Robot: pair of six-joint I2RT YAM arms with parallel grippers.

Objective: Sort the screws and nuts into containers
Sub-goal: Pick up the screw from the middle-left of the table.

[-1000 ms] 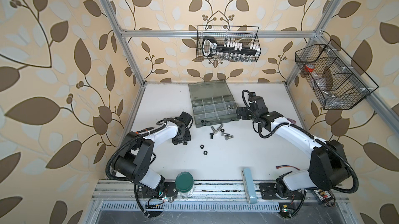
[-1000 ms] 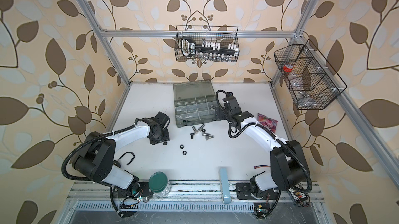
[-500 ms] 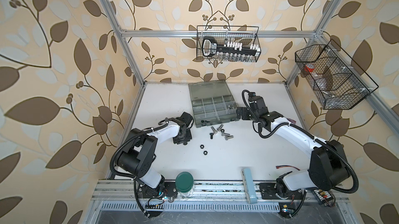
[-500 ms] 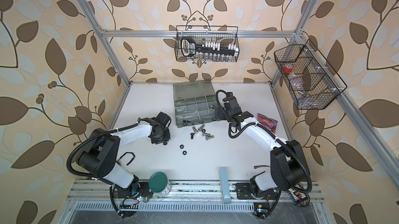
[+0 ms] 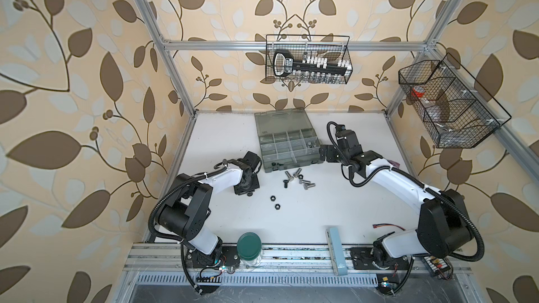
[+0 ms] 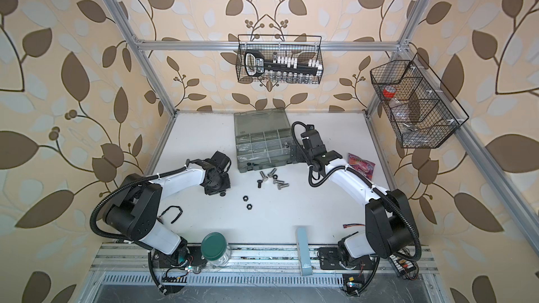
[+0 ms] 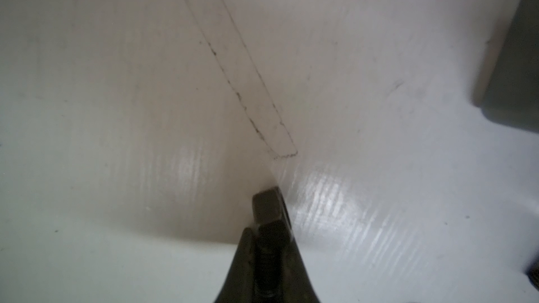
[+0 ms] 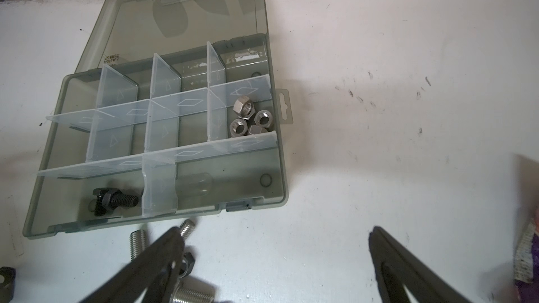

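Top views, left gripper (image 5: 246,189): we're down low over the white table (image 5: 320,217), left of the loose pile; from up here its fingers are hidden.
Top views, right gripper (image 5: 325,155): it sits just beside the right wall of the organizer case (image 5: 291,165), whose lid lies open.
Top views, loose parts: silver screws (image 5: 303,181) and one black screw (image 5: 285,183) lie just in front of the case. Two black nuts (image 5: 273,198) lie nearer the robot, apart from the pile.
Left wrist, grip: and there it is, the fingers (image 7: 242,257) are drawn together and clamped on a black hex fastener (image 7: 267,209), close over the table. We cannot tell whether it is a nut or a screw head.
Right wrist, grip: fingers (image 8: 163,252) spread wide, with nothing between them but bare table.
Right wrist, case: silver nuts (image 8: 248,117) sit in the right-hand compartment of the middle row. Black screws (image 8: 113,199) lie in the near left compartment.
Right wrist, nearby: loose silver screws lie by one finger, and whether they touch it we cannot tell. A purple packet (image 8: 528,252) shows at the edge.
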